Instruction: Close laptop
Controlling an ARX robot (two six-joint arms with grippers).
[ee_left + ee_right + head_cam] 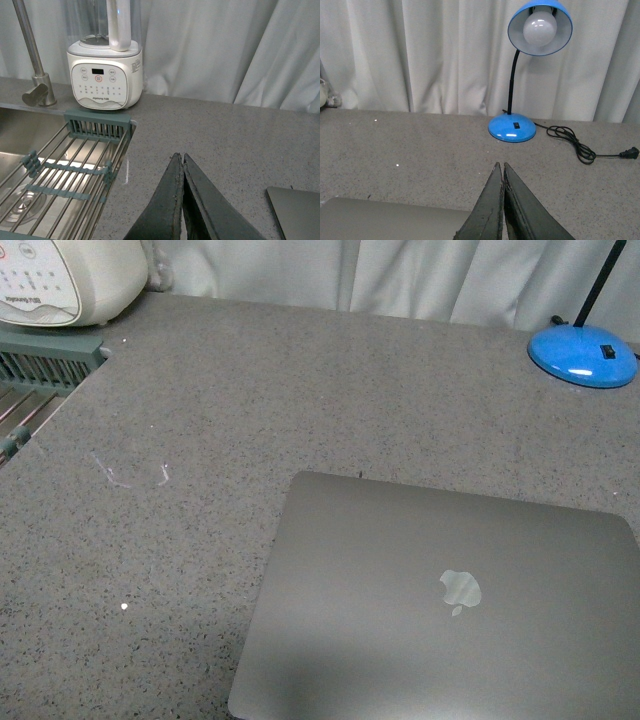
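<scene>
Left gripper (181, 165) fingers pressed together, holding nothing, beside the sink (30, 140). Laptop (440, 610) lies lid-down on the counter (looks closed already). Right gripper (501, 172) likewise pinched together, empty. We judge 0 pushes needed; keep both arms clear.

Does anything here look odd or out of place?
Mostly tidy. The laptop lies shut and slightly askew on the counter. The blue lamp's cord lies unplugged, and a faint clear smear marks the counter.
</scene>
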